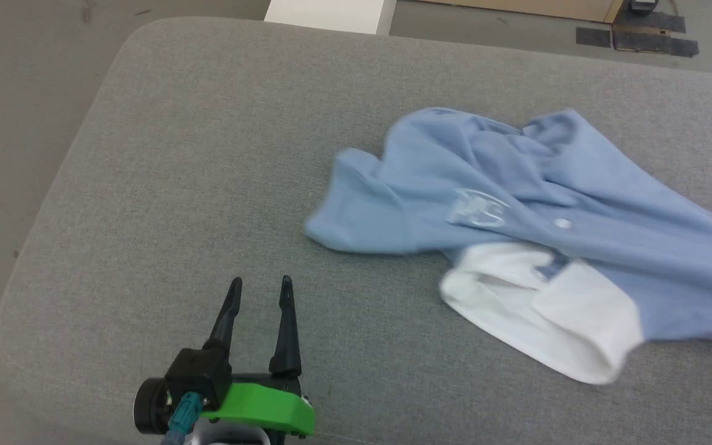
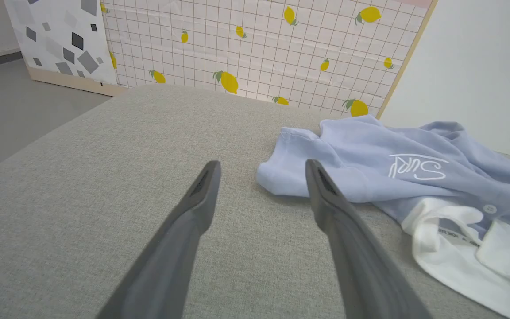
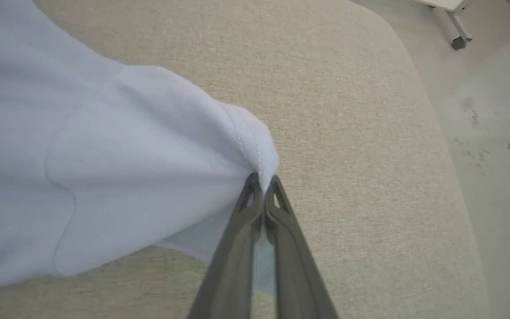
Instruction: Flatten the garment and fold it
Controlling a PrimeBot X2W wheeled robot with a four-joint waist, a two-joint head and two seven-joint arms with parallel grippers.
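Right gripper [image 3: 264,182] clenched on the garment [image 3: 126,155] hem, frame centre. Left gripper [image 1: 260,283] spread, empty, lower left over grey cushion [image 1: 207,154].

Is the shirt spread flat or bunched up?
Bunched up: the shirt lies rumpled on the grey cushion, deep creases across it, white collar flopped open.

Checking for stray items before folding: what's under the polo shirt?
The grey cushion shows around the garment; anything beneath its crumpled folds is covered, so I cannot tell.
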